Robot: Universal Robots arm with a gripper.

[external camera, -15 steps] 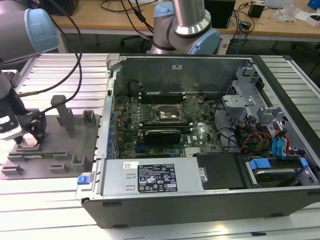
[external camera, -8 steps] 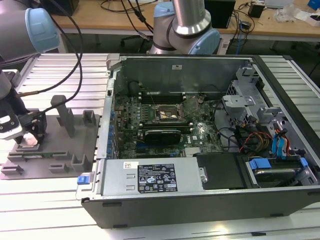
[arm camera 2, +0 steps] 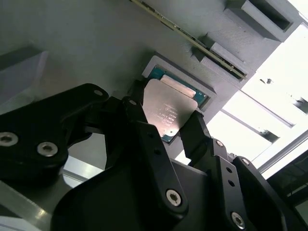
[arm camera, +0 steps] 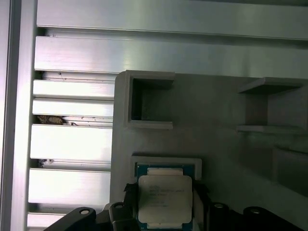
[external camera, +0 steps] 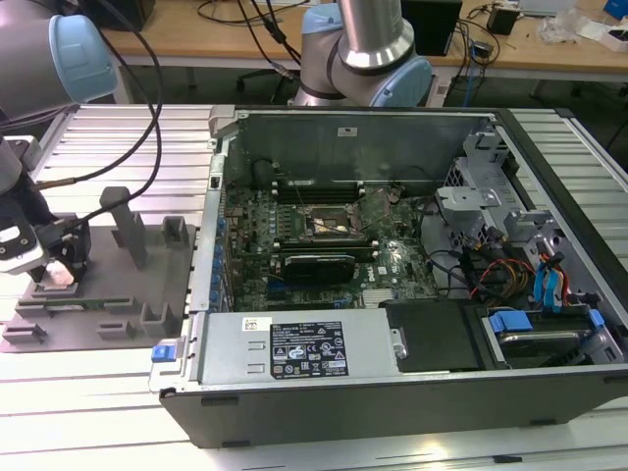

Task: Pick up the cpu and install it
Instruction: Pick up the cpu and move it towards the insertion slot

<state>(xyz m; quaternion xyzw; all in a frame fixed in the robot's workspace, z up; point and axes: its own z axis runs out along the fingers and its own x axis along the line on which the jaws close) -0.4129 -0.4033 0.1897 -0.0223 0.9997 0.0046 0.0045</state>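
The cpu (arm camera 2: 166, 107), a small square chip with a pale silver top and a green rim, lies in a shallow square pocket of the grey fixture plate (external camera: 182, 285) at the exterior view's left. My gripper (external camera: 61, 263) is down over that pocket. In both wrist views its black fingers (arm camera 2: 137, 115) stand on two opposite edges of the cpu (arm camera: 165, 195), touching them, so the gripper (arm camera 2: 166, 120) is shut on the chip. The open socket (external camera: 334, 224) shows on the motherboard inside the computer case (external camera: 392, 363).
Upright grey posts (external camera: 123, 221) rise from the fixture plate close to the gripper. The case's metal wall (external camera: 211, 245) stands between plate and motherboard. A long black card (external camera: 314, 265) sits just below the socket. Cables and drive cages (external camera: 510, 255) crowd the case's right side.
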